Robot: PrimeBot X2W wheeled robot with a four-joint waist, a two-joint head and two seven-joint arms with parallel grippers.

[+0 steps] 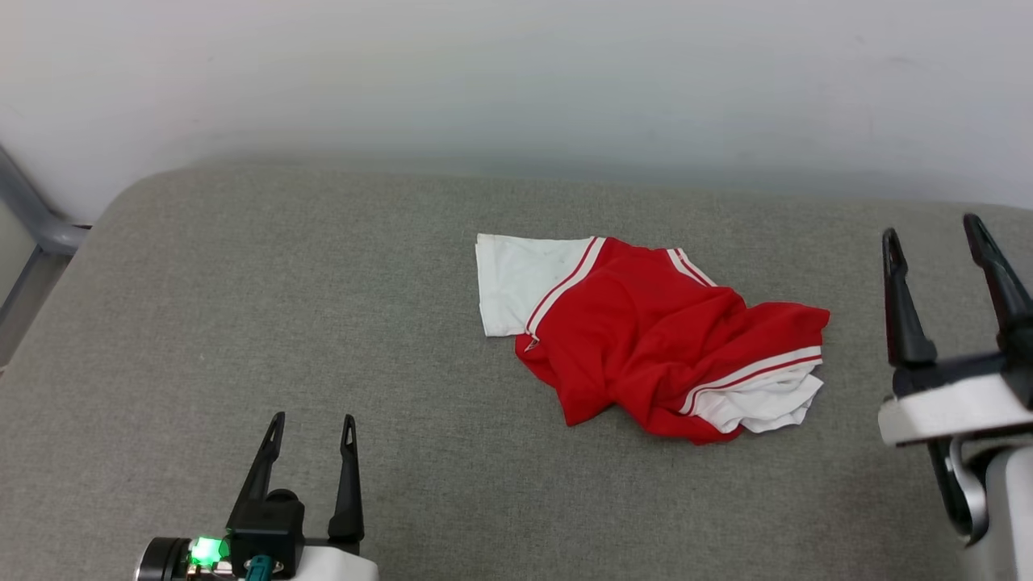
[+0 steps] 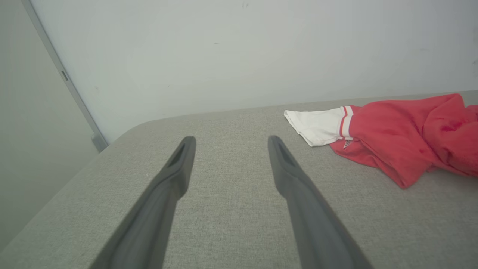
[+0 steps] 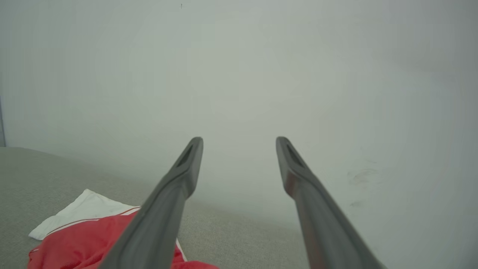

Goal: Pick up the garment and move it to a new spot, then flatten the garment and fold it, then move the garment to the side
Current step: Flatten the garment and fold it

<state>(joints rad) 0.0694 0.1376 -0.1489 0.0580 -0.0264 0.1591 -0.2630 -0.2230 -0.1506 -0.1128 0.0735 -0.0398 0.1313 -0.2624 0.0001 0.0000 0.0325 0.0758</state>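
Note:
The garment [image 1: 637,339], a red T-shirt with white sleeves and striped trim, lies crumpled on the grey padded surface [image 1: 242,323], a little right of the middle. One white sleeve spreads flat at its left end; the other is bunched at the lower right. My left gripper [image 1: 313,428] stands open near the front left, well short of the shirt. My right gripper [image 1: 932,230] hangs open at the right edge, raised above the surface and apart from the shirt. The left wrist view shows the garment [image 2: 396,134] off to the right of the open left gripper [image 2: 229,144]. The right wrist view has the garment [image 3: 82,231] low on the left beside the open right gripper [image 3: 239,144].
A pale wall [image 1: 516,81] runs along the back of the surface. A grey metal post [image 1: 32,210] stands at the far left corner. The surface has rounded corners, with bare grey fabric to the left and in front of the shirt.

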